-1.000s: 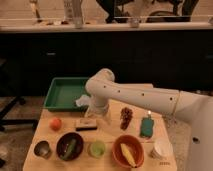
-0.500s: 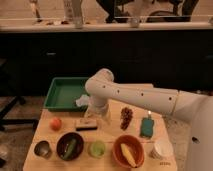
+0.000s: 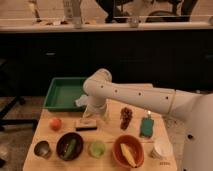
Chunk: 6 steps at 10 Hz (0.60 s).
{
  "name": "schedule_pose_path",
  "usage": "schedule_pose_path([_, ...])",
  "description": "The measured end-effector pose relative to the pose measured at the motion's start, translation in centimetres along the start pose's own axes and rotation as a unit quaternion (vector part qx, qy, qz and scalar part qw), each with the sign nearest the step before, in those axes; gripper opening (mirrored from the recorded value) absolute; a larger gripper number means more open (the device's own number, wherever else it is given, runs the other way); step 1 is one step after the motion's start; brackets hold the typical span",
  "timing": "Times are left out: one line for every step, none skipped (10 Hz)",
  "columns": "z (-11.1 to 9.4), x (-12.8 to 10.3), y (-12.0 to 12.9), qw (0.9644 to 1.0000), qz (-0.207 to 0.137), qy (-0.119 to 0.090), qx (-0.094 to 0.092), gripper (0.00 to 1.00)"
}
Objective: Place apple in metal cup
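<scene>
The apple is a small orange-red fruit on the left side of the wooden table. The metal cup stands at the front left corner, below the apple. My white arm reaches in from the right, and my gripper hangs over the table's middle, just above a dark flat block. The gripper is to the right of the apple and well apart from it and from the cup. Nothing shows in its grasp.
A green tray lies at the back left. Along the front are a dark bowl with a green item, a translucent green cup, an orange bowl and a white paper cup. Grapes and a teal sponge lie to the right.
</scene>
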Motion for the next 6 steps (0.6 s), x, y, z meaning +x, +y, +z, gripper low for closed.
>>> schedule_pose_path([0.3, -0.1, -1.3, 0.9999, -0.011, -0.002, -0.001, 0.80])
schedule_pose_path([0.5, -0.3, -2.2, 0.9997, -0.022, -0.003, -0.003, 0.80])
schedule_pose_path([0.6, -0.3, -3.3, 0.9994, -0.034, -0.004, -0.004, 0.80])
schedule_pose_path([0.7, -0.4, -4.2, 0.9989, -0.046, -0.004, -0.004, 0.80])
schedule_pose_path([0.8, -0.4, -5.1, 0.9985, -0.054, -0.003, -0.002, 0.80])
schedule_pose_path([0.8, -0.5, -6.0, 0.9979, -0.065, -0.003, -0.002, 0.80])
